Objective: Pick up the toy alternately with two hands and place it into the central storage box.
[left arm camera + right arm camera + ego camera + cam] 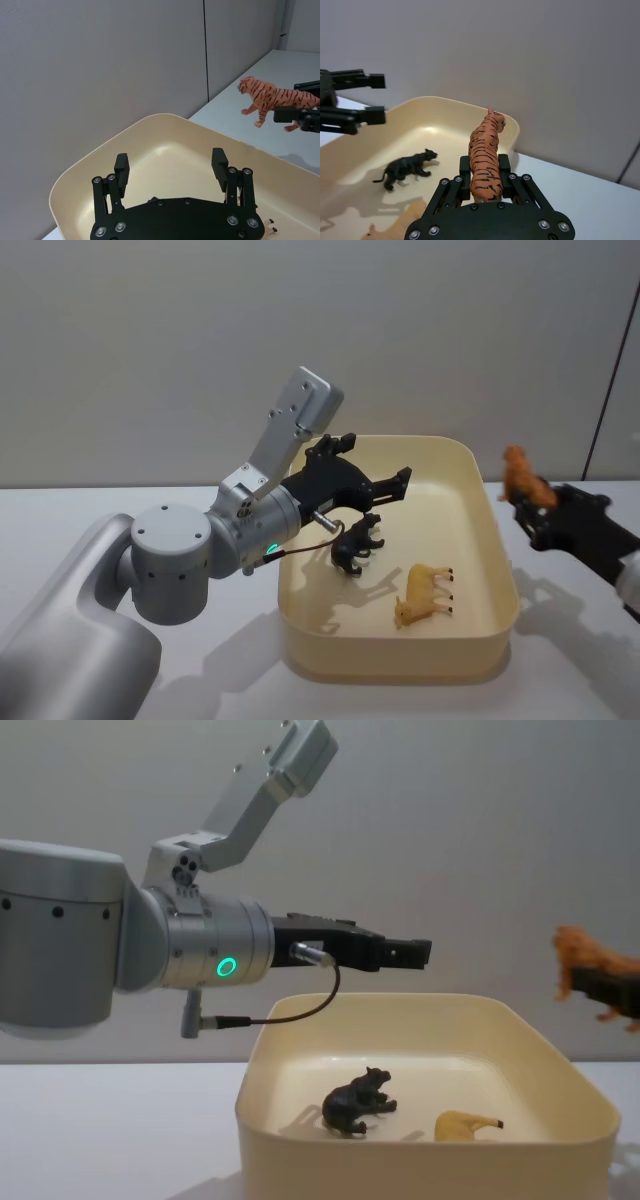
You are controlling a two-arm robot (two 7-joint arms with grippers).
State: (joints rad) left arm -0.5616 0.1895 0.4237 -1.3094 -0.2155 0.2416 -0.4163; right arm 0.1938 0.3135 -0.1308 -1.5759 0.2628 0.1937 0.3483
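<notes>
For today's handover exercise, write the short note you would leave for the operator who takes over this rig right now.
Left gripper: open, empty, held above the left part of the storage box.
Right gripper: shut on the tiger, raised above the table to the right of the box.
Done: the black panther and the tan animal lie in the box.
Left: carry the tiger over the box and release it inside.
</notes>
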